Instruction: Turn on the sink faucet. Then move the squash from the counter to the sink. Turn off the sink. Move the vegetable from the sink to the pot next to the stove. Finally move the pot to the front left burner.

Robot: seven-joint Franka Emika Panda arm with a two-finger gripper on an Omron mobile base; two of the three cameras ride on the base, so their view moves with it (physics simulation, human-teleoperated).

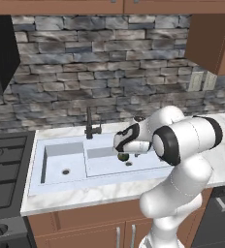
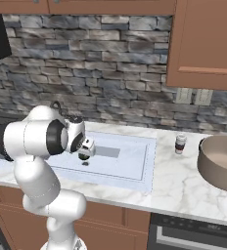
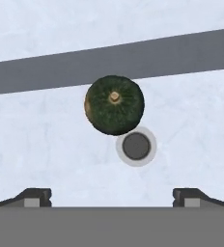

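Where gripper [image 3: 112, 197] gapes empty: mottled dark-green squash [image 3: 114, 104], seemingly on sink [image 3: 46, 144] floor.

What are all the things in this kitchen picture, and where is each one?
squash: one, dark green, on the floor of the sink's large bowl, beside the drain.
sink: one, pale bluish-white, two bowls, set in the counter.
sink faucet: one, dark, behind the sink.
counter: one, white marble.
pot: one, brownish-grey, on the counter, right of the sink.
jar: one, small, beside the pot.
stove: one, black, left of the sink.
gripper: one, open, above the squash.
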